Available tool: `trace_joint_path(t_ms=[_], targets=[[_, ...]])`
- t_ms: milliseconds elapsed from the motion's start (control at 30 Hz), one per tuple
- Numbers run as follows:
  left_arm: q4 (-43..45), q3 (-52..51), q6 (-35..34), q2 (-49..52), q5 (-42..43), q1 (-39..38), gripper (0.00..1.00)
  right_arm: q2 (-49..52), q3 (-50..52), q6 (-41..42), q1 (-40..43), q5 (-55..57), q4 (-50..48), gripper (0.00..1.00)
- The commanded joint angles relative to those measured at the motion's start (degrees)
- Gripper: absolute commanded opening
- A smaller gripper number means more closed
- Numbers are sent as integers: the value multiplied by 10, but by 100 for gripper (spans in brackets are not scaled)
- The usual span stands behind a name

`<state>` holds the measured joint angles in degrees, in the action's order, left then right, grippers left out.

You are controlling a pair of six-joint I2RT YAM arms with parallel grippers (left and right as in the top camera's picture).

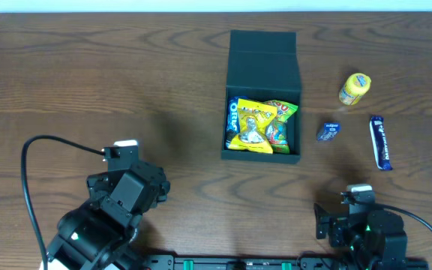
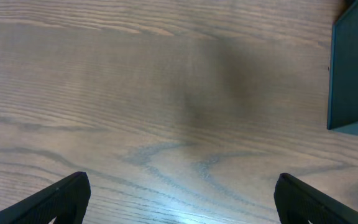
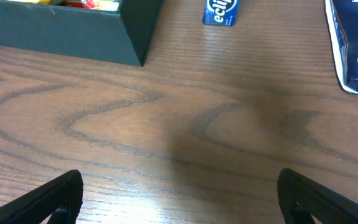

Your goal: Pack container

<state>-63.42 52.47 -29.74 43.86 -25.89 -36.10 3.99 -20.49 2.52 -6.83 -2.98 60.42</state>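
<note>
The dark teal-black container (image 1: 235, 70) stands open at the table's middle back, its flap lid raised at the far side. Inside lie a yellow snack packet (image 1: 255, 126), a blue Oreo pack (image 1: 232, 116) and a green-yellow packet (image 1: 282, 124). Its wall shows in the left wrist view (image 2: 353, 74) and the right wrist view (image 3: 61, 34). My left gripper (image 2: 182, 199) is open and empty over bare wood at the front left. My right gripper (image 3: 179, 199) is open and empty at the front right, clear of the box's corner.
Right of the box lie a small blue Eclipse pack (image 1: 328, 131), also in the right wrist view (image 3: 220, 11), a blue Cadbury bar (image 1: 381, 142), also in that view (image 3: 356, 46), and a yellow tub (image 1: 355, 88). A black cable (image 1: 28, 150) loops at the left.
</note>
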Motion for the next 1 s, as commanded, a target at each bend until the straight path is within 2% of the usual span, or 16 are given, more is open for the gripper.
trace_joint_path(t_ms=[0, 967], targets=[[0, -2, 15, 13, -1, 2, 95, -3, 4, 2, 5, 2, 2, 99], [0, -2, 15, 21, 0, 2, 95, -3, 4, 2, 5, 2, 2, 99]])
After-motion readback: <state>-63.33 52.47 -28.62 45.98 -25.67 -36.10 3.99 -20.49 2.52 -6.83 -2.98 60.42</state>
